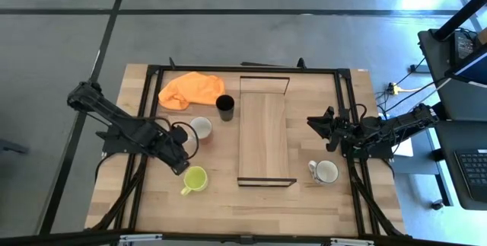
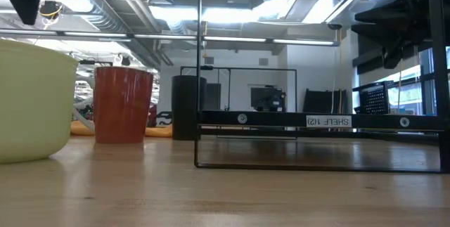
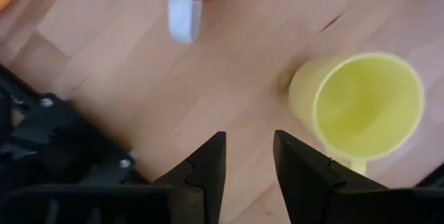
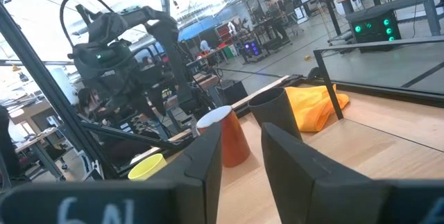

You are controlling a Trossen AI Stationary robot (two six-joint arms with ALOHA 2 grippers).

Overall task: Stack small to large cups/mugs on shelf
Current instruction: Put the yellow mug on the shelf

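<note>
Mugs number four in the high view: a yellow-green mug (image 1: 195,178) at lower left of centre, a mug with a reddish-brown outside (image 1: 201,128) above it, a black cup (image 1: 225,107) just right of that, and a white mug (image 1: 325,172) alone at lower right. The shelf (image 1: 265,130), a long pale wood board with thin dark frame ends, lies empty down the middle of the tabletop (image 1: 144,200), between the three left cups and the white one.

An orange cloth (image 1: 190,90), soft and crumpled, sits at upper left, near the black cup.

Only the low view shows the label on the shelf's dark rail (image 2: 328,121); the white mug does not appear there. The left wrist view looks down into the yellow-green mug's glossy round bowl (image 3: 364,105) and catches the reddish-brown mug's white handle (image 3: 184,12) at the top edge.

The left end effector (image 1: 181,167) hangs just left of the yellow-green mug, fingers (image 3: 205,165) spread and empty. The right end effector (image 1: 313,123) waits at the right of the shelf, above the white mug, fingers (image 4: 201,156) likewise parted with nothing between them.
</note>
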